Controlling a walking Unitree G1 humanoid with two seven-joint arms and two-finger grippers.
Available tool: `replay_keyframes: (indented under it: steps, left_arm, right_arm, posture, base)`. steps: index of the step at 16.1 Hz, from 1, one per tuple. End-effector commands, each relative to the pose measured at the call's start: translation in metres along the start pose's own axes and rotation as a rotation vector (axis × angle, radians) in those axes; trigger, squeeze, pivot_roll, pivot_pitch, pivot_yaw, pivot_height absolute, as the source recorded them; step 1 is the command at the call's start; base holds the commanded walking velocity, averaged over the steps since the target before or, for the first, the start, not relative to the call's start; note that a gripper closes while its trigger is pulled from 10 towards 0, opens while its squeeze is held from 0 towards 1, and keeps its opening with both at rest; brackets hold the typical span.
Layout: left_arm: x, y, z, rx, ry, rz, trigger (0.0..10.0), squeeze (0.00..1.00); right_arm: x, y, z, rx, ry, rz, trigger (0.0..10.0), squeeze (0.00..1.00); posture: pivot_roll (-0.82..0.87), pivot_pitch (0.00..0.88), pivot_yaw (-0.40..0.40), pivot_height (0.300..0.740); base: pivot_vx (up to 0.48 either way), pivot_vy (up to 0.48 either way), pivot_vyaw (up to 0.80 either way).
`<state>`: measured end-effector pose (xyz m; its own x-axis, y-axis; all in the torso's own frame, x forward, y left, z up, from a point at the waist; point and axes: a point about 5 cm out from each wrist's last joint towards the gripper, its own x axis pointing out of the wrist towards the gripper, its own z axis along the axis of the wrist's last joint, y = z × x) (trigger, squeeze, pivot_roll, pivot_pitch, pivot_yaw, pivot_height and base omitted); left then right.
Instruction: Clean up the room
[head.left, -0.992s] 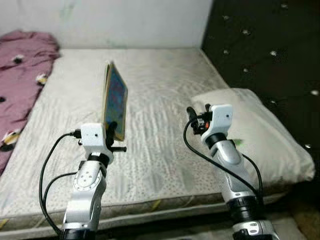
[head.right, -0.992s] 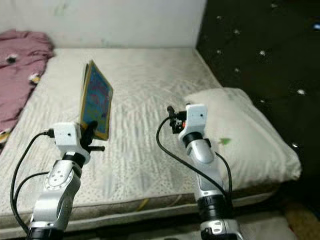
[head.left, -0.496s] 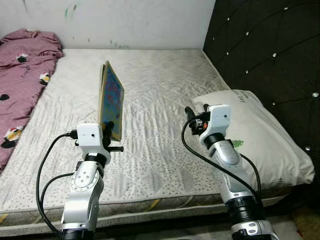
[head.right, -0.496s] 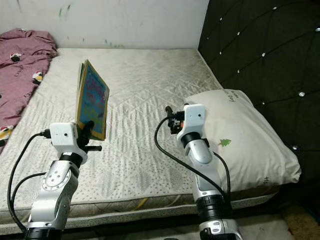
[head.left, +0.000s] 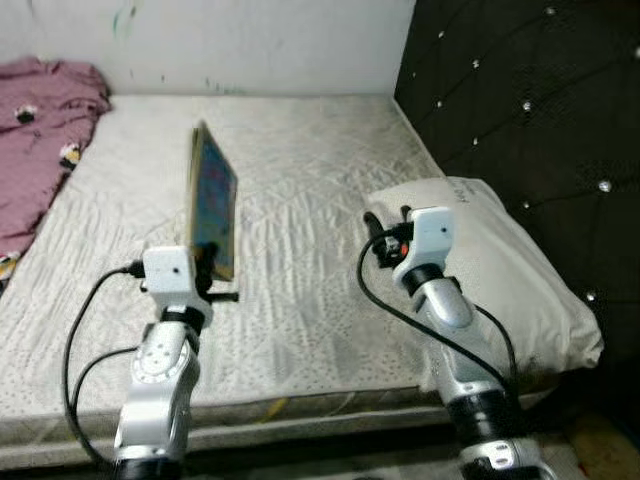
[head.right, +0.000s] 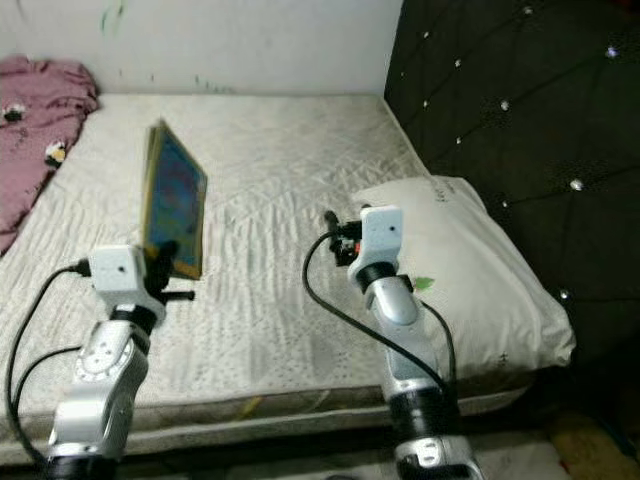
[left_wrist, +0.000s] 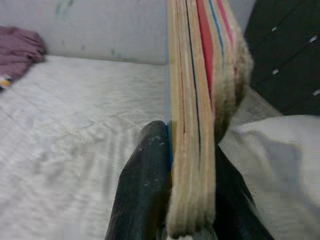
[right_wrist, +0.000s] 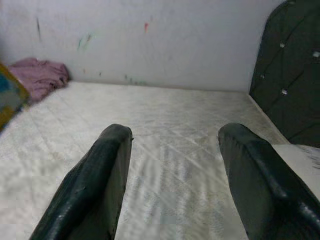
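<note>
A bare quilted mattress lies against a pale wall, with a dark tufted headboard on the right. At the far left a crumpled maroon blanket lies heaped on the mattress. Nearer, the left gripper holds a colourful board book upright above the mattress, its jaws pinching the lower edge so that the covers stand on end; the left wrist view shows the black fingers pressed on either side of the book. This carrying grip probably keeps the book steady while it is taken elsewhere. To the right, the right gripper hovers over the mattress with jaws spread, holding nothing, likely ready for another item. Beside it a white pillow lies by the headboard.
</note>
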<state>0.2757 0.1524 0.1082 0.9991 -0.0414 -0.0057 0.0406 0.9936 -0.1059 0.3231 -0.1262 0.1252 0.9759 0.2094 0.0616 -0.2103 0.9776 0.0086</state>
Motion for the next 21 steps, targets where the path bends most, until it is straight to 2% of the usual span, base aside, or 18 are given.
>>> replay_keyframes:
  steps: [1, 5, 7, 9, 11, 12, 14, 16, 20, 21]
  left_arm:
    - [0.002, -0.004, 0.009, 0.008, -0.044, -0.023, 10.0, 0.0]
    - [0.002, -0.003, 0.009, 0.008, -0.045, -0.011, 10.0, 0.0]
    - [0.0, 0.008, 0.01, 0.038, -0.049, 0.099, 10.0, 0.0]
    - [-0.006, 0.02, 0.012, 0.019, -0.06, 0.194, 10.0, 0.0]
    - [-0.017, 0.02, 0.013, -0.016, -0.063, 0.189, 10.0, 0.0]
    - [-0.025, 0.02, 0.013, -0.067, -0.07, 0.173, 10.0, 0.0]
    - [-0.035, 0.024, 0.011, -0.023, -0.077, 0.19, 10.0, 0.0]
    - [-0.04, 0.026, 0.008, 0.0, -0.053, 0.203, 10.0, 0.0]
    - [-0.043, 0.023, 0.004, 0.053, -0.028, 0.196, 10.0, 0.0]
    - [-0.045, 0.024, 0.002, 0.033, -0.016, 0.196, 10.0, 0.0]
  right_arm:
    - [0.002, -0.001, 0.004, -0.002, -0.014, -0.004, 10.0, 0.0]
    - [0.001, -0.003, 0.003, -0.006, -0.01, -0.008, 10.0, 0.0]
    - [-0.005, -0.008, 0.001, 0.007, 0.0, -0.05, 10.0, 0.0]
    - [-0.013, -0.009, -0.004, 0.011, 0.011, -0.067, 10.0, 0.0]
    - [-0.018, -0.012, -0.005, 0.012, 0.017, -0.08, 10.0, 0.0]
    - [-0.021, -0.013, -0.007, 0.013, 0.024, -0.087, 10.0, 0.0]
    - [-0.028, -0.015, -0.012, 0.027, 0.047, -0.108, 10.0, 0.0]
    - [-0.032, -0.013, -0.014, 0.029, 0.059, -0.106, 10.0, 0.0]
    - [-0.037, -0.012, -0.019, 0.037, 0.081, -0.109, 10.0, 0.0]
    - [-0.039, -0.011, -0.019, 0.038, 0.084, -0.109, 10.0, 0.0]
  posture:
    - [-0.05, 0.0, -0.036, 0.74]
    - [-0.05, 0.0, -0.038, 0.74]
    - [-0.05, 0.0, -0.042, 0.74]
    - [-0.05, 0.0, -0.037, 0.74]
    - [-0.04, 0.0, -0.034, 0.74]
    - [-0.04, 0.0, -0.034, 0.74]
    - [-0.04, 0.0, -0.032, 0.74]
    - [-0.04, 0.0, -0.028, 0.74]
    - [-0.05, 0.0, -0.021, 0.74]
    - [-0.05, 0.0, -0.017, 0.74]
  base:
    - [0.0, -0.307, 0.0]
    - [0.0, -0.297, 0.0]
    - [0.0, 0.0, 0.0]
    - [0.0, 0.0, 0.0]
    - [0.0, 0.0, 0.0]
    - [0.0, 0.0, 0.0]
    - [0.0, 0.0, 0.0]
    - [0.0, 0.0, 0.0]
    - [0.0, 0.0, -0.5]
    - [0.0, 0.0, 0.0]
